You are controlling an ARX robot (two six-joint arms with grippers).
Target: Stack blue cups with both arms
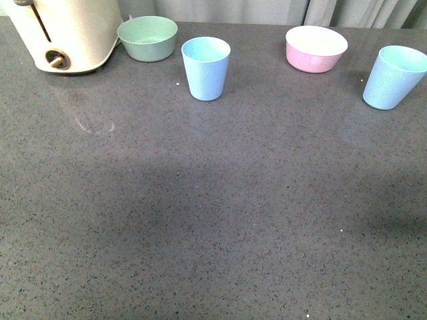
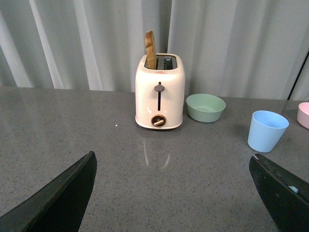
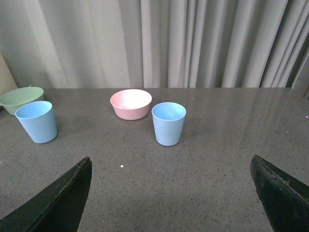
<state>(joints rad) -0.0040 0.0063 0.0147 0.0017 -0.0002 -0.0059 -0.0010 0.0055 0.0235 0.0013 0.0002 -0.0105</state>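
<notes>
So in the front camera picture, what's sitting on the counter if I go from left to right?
toaster → green bowl → blue cup → pink bowl → other blue cup

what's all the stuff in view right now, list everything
blue cups: two, pale blue, upright and apart; one between the two bowls, one at the far right past the pink bowl
green bowl: one, pale green, at the back beside the toaster
pink bowl: one, pink with a white inside, at the back, right of centre
toaster: one, cream, back left
slice: one, brown, standing up out of a toaster slot
countertop: one, dark grey speckled, under everything
curtains: pale grey, behind the counter
left gripper: one, black, open, holding nothing
right gripper: one, black, open, holding nothing
</notes>
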